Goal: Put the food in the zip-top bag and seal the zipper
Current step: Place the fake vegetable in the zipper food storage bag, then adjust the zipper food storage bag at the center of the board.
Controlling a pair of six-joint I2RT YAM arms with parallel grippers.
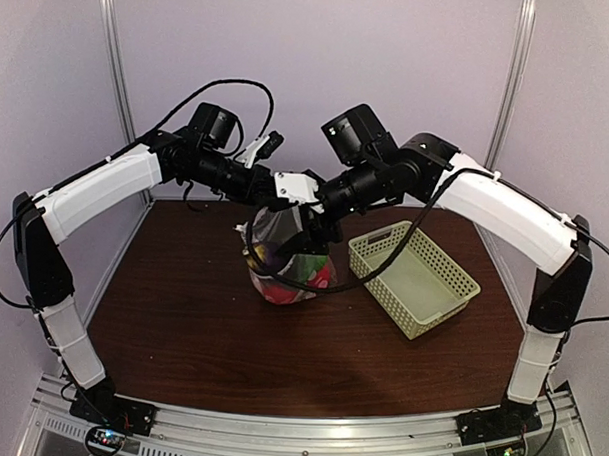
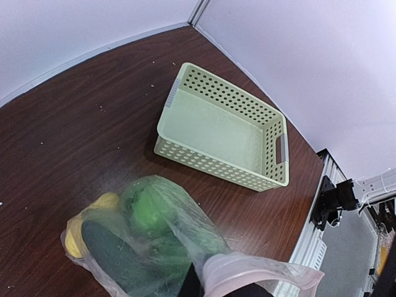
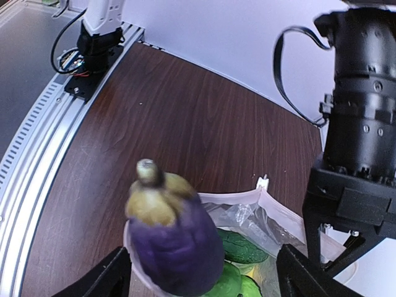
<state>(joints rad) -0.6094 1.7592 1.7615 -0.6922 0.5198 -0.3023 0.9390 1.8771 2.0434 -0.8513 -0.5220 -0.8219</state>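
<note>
The zip-top bag [image 1: 283, 259] stands upright on the table, holding a dark green cucumber [image 2: 111, 253], green round pieces [image 2: 148, 207] and a yellow piece [image 2: 74, 238]. My left gripper [image 2: 229, 288] is shut on the bag's mouth edge, with the whitish zipper [image 2: 260, 269] curled over its fingers. It holds the mouth open from the back left in the top view [image 1: 285, 202]. My right gripper [image 3: 204, 278] is open over the mouth, its fingers [image 3: 105, 278] wide apart. A blurred purple eggplant [image 3: 176, 238] sits stem-up between them at the zipper rim [image 3: 235, 199], touching neither finger. The cauliflower and red-pink ball are hard to make out.
A pale green lattice basket [image 1: 415, 277] sits empty to the right of the bag; it also shows in the left wrist view [image 2: 216, 167]. The left arm's wrist [image 3: 359, 154] hangs close on the right of the right wrist view. Walls close off the back and sides.
</note>
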